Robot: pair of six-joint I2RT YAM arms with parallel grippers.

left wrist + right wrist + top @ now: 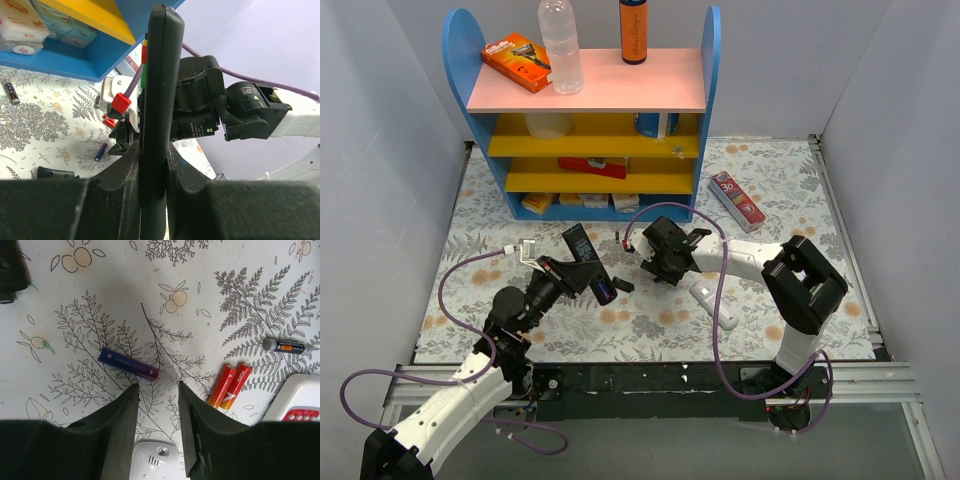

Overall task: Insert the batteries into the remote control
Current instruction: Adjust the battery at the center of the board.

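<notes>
On fern-print tablecloth (770, 190), grey walls (380, 150) around: left gripper (154, 155) tight on remote (159, 90), right gripper (158, 387) agape.

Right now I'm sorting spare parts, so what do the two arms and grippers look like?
The left arm and right arm share white shells, bulky black joints and a looping purple cable. The left gripper and right gripper are black, with two thick wedge-shaped fingers.
</notes>
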